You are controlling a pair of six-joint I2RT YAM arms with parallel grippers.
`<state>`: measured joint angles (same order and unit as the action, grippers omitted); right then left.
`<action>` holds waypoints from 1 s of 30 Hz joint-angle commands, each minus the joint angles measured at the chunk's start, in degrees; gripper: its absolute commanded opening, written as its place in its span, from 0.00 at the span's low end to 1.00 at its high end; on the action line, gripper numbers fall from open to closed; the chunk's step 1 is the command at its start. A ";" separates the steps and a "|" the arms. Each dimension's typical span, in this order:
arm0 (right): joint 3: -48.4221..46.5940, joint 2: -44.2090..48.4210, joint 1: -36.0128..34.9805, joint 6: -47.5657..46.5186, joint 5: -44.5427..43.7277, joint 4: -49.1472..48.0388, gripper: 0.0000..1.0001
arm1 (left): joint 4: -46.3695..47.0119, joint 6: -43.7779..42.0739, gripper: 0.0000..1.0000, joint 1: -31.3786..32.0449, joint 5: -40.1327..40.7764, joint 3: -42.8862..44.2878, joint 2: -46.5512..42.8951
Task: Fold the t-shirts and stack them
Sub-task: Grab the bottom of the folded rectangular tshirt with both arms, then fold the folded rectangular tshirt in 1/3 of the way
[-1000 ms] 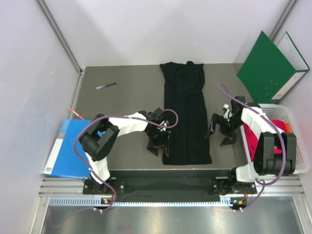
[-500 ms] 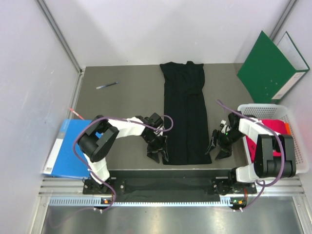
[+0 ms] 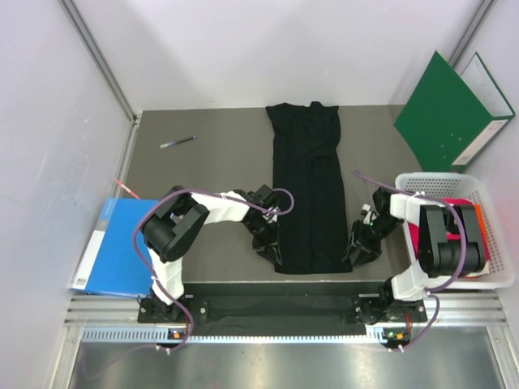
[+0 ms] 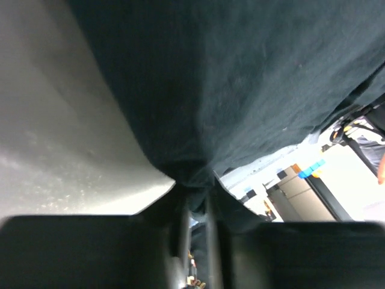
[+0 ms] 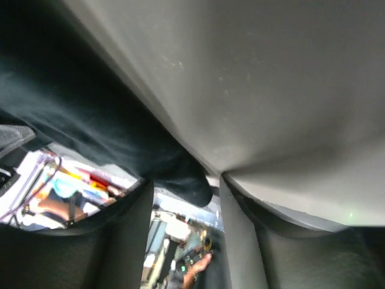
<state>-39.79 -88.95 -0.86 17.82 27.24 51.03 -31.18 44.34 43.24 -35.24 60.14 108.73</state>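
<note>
The black t-shirt [image 3: 308, 186] lies folded into a long narrow strip down the middle of the table, collar at the far end. My left gripper [image 3: 272, 247] is at its near left corner, shut on the hem; in the left wrist view the dark cloth [image 4: 228, 78] is pinched between the fingers of the left gripper [image 4: 197, 198]. My right gripper [image 3: 357, 247] is at the near right corner. Its jaws stand apart around the corner, with a tip of the black cloth [image 5: 90, 120] hanging between them. The magenta t-shirt [image 3: 464, 209] lies in the white basket [image 3: 454, 180].
A green folder [image 3: 446, 113] leans at the back right, above the basket. A blue folder [image 3: 122, 247] lies at the table's left edge, with a red pen [image 3: 126, 188] beside it. A dark pen [image 3: 178, 142] lies at the back left.
Both grippers moved toward me and inward onto the black shirt's near corners. The left jaws closed on the hem; the right jaws narrowed around the corner.
</note>
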 commanded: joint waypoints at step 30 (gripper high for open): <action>-19.09 3.70 -3.09 5.29 14.06 -12.08 0.00 | -20.32 -8.83 0.00 -8.61 11.52 32.49 5.26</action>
<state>-53.54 -85.73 -3.38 21.23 39.62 45.34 -47.83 37.47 36.27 -24.08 88.51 112.97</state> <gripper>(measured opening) 0.010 0.024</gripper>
